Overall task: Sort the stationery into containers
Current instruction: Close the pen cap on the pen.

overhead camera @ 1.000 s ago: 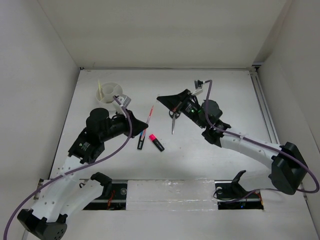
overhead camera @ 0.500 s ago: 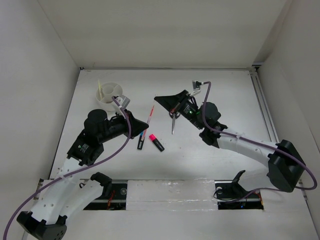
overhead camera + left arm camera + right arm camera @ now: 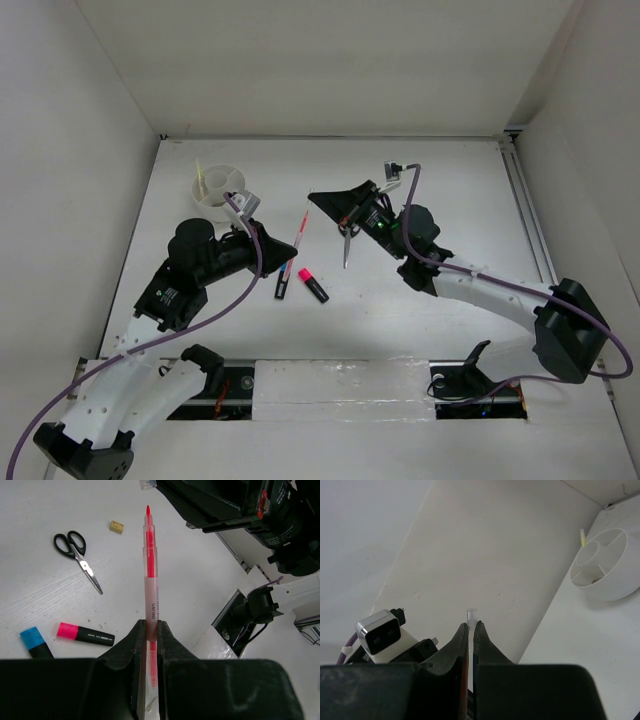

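- The white bowl [image 3: 214, 203] sits at ten o'clock on the table [image 3: 460, 190]. The yellow pen [image 3: 201, 176] and a small brownish item are in it, so I judge two items sorted and most of the job left.
- The scissors [image 3: 347, 240] lie loose near the centre.
- The pink pen [image 3: 151, 590] is pinched in the closed left gripper [image 3: 148, 625], tip toward twelve. The right gripper [image 3: 470, 626] is clamped on what seems to be its clear cap [image 3: 471, 614].
- The blue-capped highlighter [image 3: 283, 285] and pink-capped highlighter [image 3: 314, 287] lie unsorted at six o'clock from the pen.
- The tan block [image 3: 116, 526] waits at two o'clock from the scissors in the left wrist view.
- The dark print on the pen barrel is too small to read.
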Robot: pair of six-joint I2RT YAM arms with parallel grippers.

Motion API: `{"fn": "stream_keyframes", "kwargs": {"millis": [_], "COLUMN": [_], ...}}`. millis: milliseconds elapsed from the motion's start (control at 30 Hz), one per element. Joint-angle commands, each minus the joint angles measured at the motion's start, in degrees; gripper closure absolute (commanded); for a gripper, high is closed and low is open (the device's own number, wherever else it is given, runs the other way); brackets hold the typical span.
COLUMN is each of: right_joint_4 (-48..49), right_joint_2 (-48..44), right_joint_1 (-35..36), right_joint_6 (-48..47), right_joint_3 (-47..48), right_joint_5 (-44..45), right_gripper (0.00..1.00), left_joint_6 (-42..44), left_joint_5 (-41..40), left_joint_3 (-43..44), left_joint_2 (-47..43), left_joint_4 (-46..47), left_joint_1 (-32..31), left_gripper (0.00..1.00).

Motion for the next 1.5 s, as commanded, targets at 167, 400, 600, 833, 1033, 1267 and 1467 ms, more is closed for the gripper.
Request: {"fn": "stream_keyframes", "kwargs": {"millis": [167, 400, 600, 833, 1033, 1267, 1467], "right_joint_4": [4.1, 4.7, 4.7, 4.7, 5.2, 4.0, 3.5], "right_joint_2": [0.7, 0.7, 0.7, 1.7, 2.2, 1.7, 0.6], "right_joint_1": [0.5, 0.5, 0.5, 0.5, 1.1, 1.1, 1.1], "right_joint_6": [-0.7, -0.7, -0.7, -0.7, -0.7, -1.4, -2.0], "right_joint_3": [-0.3, -0.8, -0.8, -0.3, -0.3, 2.2, 2.2], "right_joint_5": [0.3, -0.3, -0.8, -1.3, -1.3, 0.1, 1.1], "right_gripper": [1.0, 1.0, 1.0, 1.0, 1.0, 1.0, 1.0], "left_joint_6": [0.4, 0.4, 0.4, 0.4, 0.4, 0.4, 0.4], "left_joint_5": [1.8, 4.1, 3.5, 3.5, 3.5, 3.5, 4.1], "left_joint_3": [-0.2, 0.3, 0.3, 0.3, 0.3, 0.3, 0.3], "left_joint_2": [-0.4, -0.4, 0.1, 0.1, 0.1, 0.1, 0.1], "left_joint_4": [3.0, 3.5, 3.5, 3.5, 3.5, 3.5, 3.5], "left_joint_1": [0.6, 2.8, 2.8, 2.8, 2.8, 2.8, 2.8], "left_gripper": [1.0, 1.0, 1.0, 1.0, 1.0, 1.0, 1.0]}}
